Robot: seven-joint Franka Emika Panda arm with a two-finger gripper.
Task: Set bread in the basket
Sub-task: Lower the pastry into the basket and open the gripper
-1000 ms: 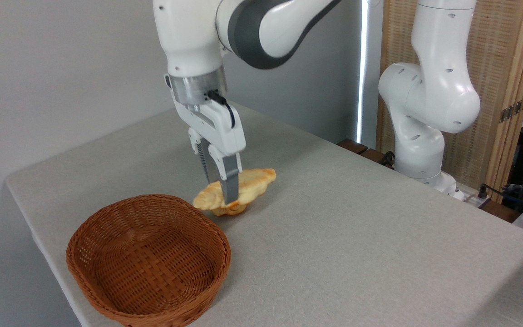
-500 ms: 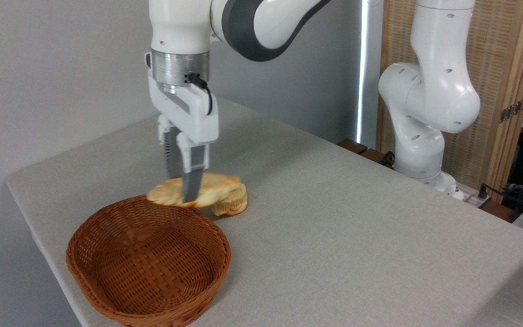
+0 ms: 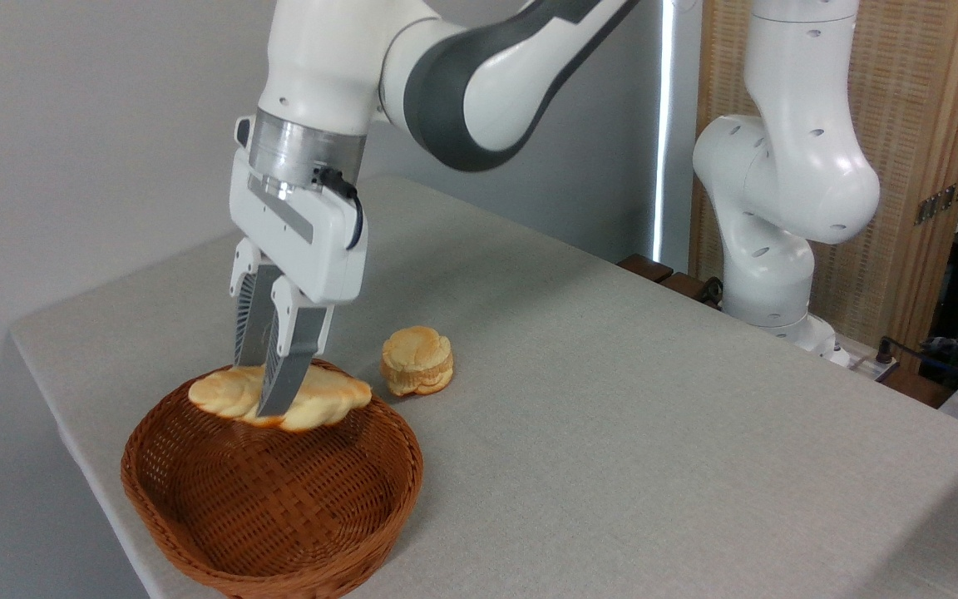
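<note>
The fingers point(image 3: 267, 398) are clamped across the middle of the braided loaf point(image 3: 279, 398), holding it level above the far rim of the wicker basket point(image 3: 196, 532), whose hollow lies just below them. The small round bun point(image 3: 417, 360) sits to their right on the table point(image 3: 654, 433). Lifting and carrying look done; lowering and releasing remain.

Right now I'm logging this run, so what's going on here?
The arm's end effector is shut on the long bread, holding it over the far rim of the wicker basket. The loaf has not been released. A small round bun sits on the table beside the basket.
</note>
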